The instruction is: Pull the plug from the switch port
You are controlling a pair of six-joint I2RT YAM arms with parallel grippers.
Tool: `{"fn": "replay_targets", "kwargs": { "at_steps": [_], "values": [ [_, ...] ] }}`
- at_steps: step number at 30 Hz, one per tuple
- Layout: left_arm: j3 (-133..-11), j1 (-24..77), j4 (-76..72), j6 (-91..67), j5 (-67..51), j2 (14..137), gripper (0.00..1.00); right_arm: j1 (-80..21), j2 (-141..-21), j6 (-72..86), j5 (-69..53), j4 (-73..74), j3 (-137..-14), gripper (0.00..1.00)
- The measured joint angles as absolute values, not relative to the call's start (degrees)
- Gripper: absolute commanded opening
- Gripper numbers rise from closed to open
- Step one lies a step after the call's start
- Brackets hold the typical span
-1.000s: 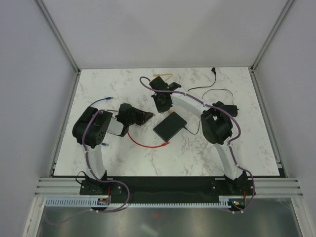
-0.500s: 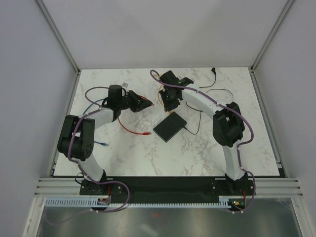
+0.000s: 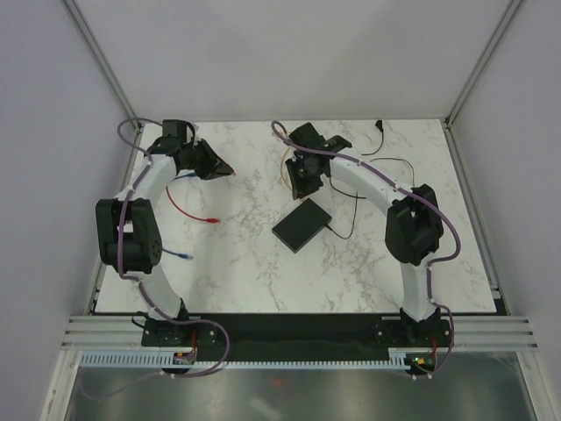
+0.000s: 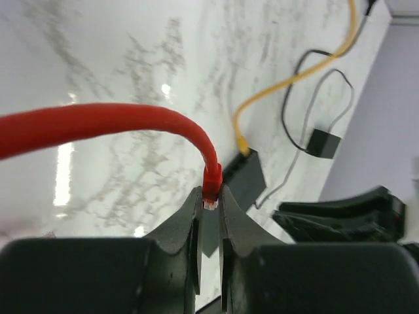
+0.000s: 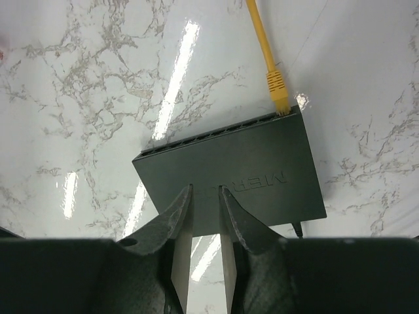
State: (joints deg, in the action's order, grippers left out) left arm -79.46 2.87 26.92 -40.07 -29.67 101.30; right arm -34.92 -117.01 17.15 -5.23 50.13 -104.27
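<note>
Left gripper (image 4: 210, 196): jaws pressed onto the red plug (image 4: 210, 190), which is pinched between the fingertips. The red cable (image 4: 111, 124) is seen arching away from the grip. In the overhead view this gripper (image 3: 221, 168) is placed at the far left of the marble table (image 3: 263, 272). The red cable (image 3: 180, 206) hangs down from it and trails toward the near side, where its other end is laid loose on the surface.

Right gripper (image 5: 205, 191): fingers parted by a narrow gap, nothing caught between them. It is pointed down over the switch (image 5: 255, 173). The tips are not touching the casing. In the overhead view it (image 3: 305, 184) is found just past the far edge of the switch.

Switch (image 3: 302, 225): a flat black box, set near the middle of the table and turned at an angle. It is well apart from the left gripper and the red plug.

Yellow plug (image 5: 277, 88): seated in a port at one end of the row. The yellow cable (image 5: 260, 33) is led off toward the far side.

A thin black lead (image 3: 351, 224) is run from the switch toward the far right. A blue cable (image 3: 180, 255) is noted near the left arm.
</note>
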Motion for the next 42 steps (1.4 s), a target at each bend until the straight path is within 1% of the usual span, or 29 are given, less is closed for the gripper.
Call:
{"fn": "replay_targets", "kwargs": {
  "at_steps": [4, 11, 12, 19, 24, 26, 27, 32, 35, 38, 39, 40, 42],
  "values": [
    [-83.33, -0.27, 33.36, -34.57, -29.56, 109.14, 0.02, -33.3, -115.48, 17.15, -6.39, 50.15, -103.37, 0.3],
    [-88.53, -0.86, 42.85, -27.46, -27.38, 119.98, 0.02, -31.33, -112.79, 17.17, -6.61, 49.98, -99.33, 0.31],
    [-88.99, -1.23, 43.55, -26.81, -27.07, 120.62, 0.02, -31.33, -112.75, 17.15, -6.57, 49.95, -98.87, 0.33],
    [-91.13, -4.64, 47.79, -22.15, -22.76, 123.48, 0.02, -31.35, -112.07, 17.12, -5.82, 49.84, -94.17, 0.33],
    [-92.29, -5.69, 48.75, -21.04, -23.07, 124.33, 0.03, -31.31, -112.03, 17.1, -4.89, 50.26, -92.38, 0.34],
    [-92.31, -5.98, 48.77, -20.86, -23.94, 124.55, 0.11, -31.24, -112.01, 17.1, -4.51, 50.19, -92.38, 0.34],
    [-92.31, -6.04, 48.77, -20.86, -24.32, 124.6, 0.2, -31.18, -112.01, 17.1, -4.4, 50.24, -92.38, 0.34],
    [-92.29, -6.44, 48.62, -20.56, -24.77, 124.7, 0.4, -29.82, -112.01, 17.23, -4.21, 50.19, -92.01, 0.35],
    [-92.18, -6.52, 48.21, -20.56, -25.69, 124.55, 0.46, -28.03, -112.01, 17.67, -4.62, 50.11, -90.15, 0.4],
    [-91.33, -6.52, 47.53, -20.62, -26.17, 123.66, 0.49, -25.74, -111.94, 18.24, -5.65, 50.17, -87.55, 0.48],
    [-90.94, -6.57, 47.46, -20.69, -26.41, 123.11, 0.56, -24.82, -111.87, 18.46, -6.17, 50.17, -86.63, 0.52],
    [-90.56, -6.61, 47.37, -20.71, -26.79, 122.48, 0.59, -23.94, -111.68, 18.79, -6.98, 50.06, -85.78, 0.54],
    [-89.89, -6.63, 46.94, -21.39, -27.62, 120.79, 0.59, -21.89, -111.07, 19.57, -9.3, 49.76, -83.96, 0.55]
  ]
}}
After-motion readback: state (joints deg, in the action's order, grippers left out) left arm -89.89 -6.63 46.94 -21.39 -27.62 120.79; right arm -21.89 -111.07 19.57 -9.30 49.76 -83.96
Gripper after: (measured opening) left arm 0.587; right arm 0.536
